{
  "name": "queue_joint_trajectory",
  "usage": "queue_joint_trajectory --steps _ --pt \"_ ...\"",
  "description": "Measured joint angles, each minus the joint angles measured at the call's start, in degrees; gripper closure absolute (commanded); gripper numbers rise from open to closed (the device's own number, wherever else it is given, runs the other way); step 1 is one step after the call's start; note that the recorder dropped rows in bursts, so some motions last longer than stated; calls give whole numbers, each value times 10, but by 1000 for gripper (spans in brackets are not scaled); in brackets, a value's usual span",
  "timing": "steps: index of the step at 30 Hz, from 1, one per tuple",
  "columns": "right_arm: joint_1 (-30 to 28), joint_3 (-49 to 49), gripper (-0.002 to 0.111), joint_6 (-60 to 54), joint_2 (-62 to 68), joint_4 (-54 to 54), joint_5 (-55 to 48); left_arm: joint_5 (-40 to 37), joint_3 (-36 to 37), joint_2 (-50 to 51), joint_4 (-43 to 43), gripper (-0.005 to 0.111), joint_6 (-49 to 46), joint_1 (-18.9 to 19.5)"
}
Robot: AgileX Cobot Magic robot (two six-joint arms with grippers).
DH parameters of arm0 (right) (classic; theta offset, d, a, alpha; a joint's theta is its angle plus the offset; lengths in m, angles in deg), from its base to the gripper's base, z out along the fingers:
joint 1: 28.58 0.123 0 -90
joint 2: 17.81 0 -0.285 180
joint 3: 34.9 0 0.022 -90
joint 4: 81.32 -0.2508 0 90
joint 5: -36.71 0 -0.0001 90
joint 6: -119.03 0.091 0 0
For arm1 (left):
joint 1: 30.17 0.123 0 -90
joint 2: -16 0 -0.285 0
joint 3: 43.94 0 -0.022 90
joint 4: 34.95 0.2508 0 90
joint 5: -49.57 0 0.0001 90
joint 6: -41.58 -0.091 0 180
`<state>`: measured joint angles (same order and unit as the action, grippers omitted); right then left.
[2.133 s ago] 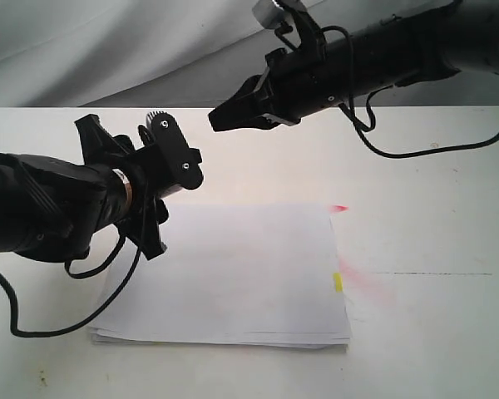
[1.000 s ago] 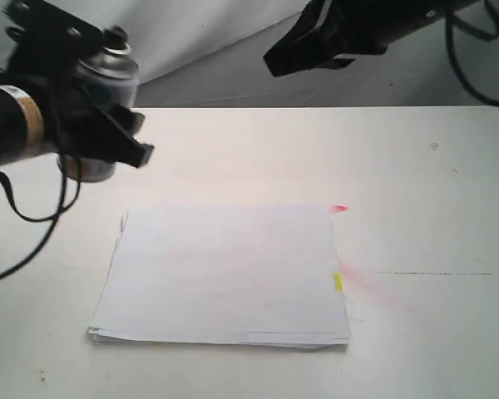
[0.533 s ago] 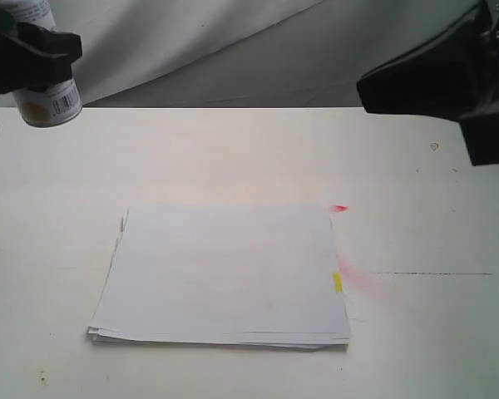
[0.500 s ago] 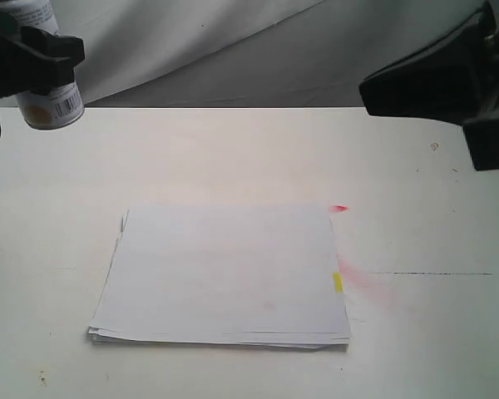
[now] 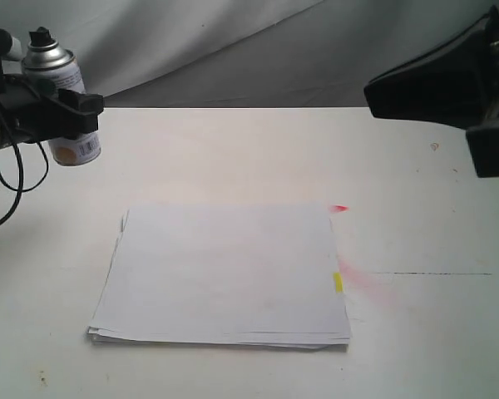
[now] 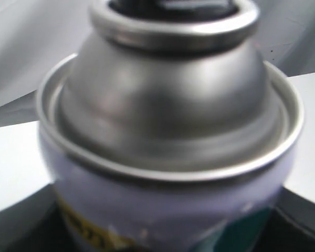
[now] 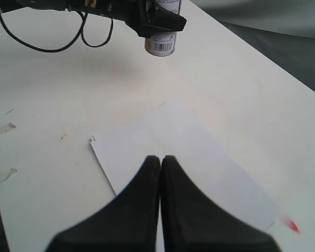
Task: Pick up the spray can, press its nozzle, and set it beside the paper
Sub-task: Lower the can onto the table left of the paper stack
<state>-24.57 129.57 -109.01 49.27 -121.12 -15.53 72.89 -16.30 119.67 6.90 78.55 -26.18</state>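
Left gripper (image 5: pixel 70 113), black, was clamped round the white-label, silver-domed spray can (image 5: pixel 67 79); can upright, tiny black nozzle (image 5: pixel 40 36) on top uncovered. Right gripper (image 7: pixel 160 161), black, fingers pressed together, held nothing and hung over the right side of the white table (image 5: pixel 233 150); nothing stood between it and the can. Grey backdrop cloth (image 5: pixel 191 41) behind, red smear (image 5: pixel 339 208) by the sheets. Versus half a second earlier, can was lower and further right, nozzle now in frame. Can sat between the left jaws, beyond the far-left corner of the thin white paper stack (image 5: pixel 224 274), apart from it.
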Motion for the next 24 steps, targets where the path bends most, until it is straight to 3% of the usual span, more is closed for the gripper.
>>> queue_joint_trajectory --steps 11,24 --pt "0 0 108 0 0 7 1 67 13 81 -184 107 -176 7" --pt "0 0 108 0 0 9 7 166 51 150 -244 107 -237 7"
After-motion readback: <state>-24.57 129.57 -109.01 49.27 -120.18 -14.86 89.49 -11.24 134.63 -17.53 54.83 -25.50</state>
